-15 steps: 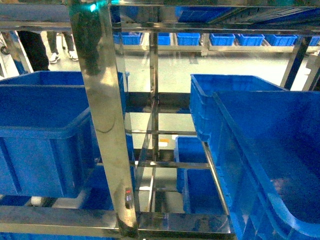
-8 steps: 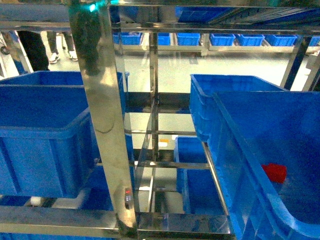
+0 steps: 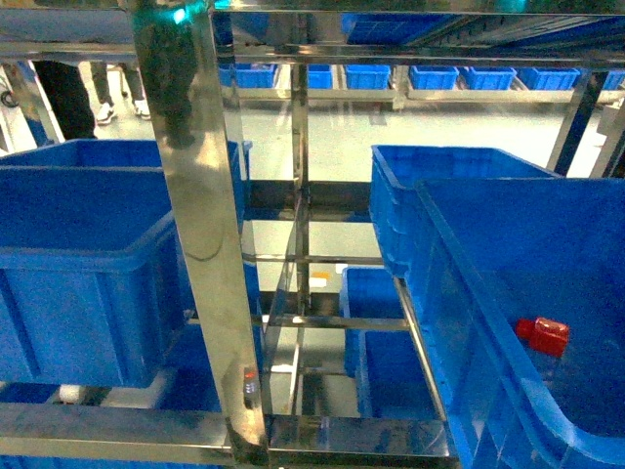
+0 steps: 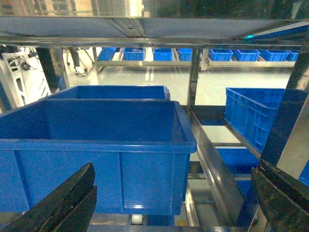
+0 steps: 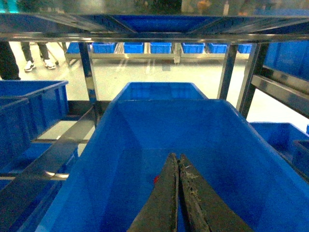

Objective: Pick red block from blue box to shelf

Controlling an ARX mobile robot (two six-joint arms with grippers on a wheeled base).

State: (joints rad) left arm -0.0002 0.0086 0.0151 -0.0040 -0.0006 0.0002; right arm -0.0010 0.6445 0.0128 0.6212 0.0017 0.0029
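Fingers (image 5: 179, 166) pressed together above crate (image 5: 120, 159) holding red block (image 3: 544, 334)

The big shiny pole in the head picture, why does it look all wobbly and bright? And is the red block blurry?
In the head view the steel pole works like a bent mirror, so its reflections look warped and pale. The red block there looks a bit soft at the edges. In the right wrist view only a small red speck shows beside the dark closed gripper. The left wrist view has floor glare at the back.
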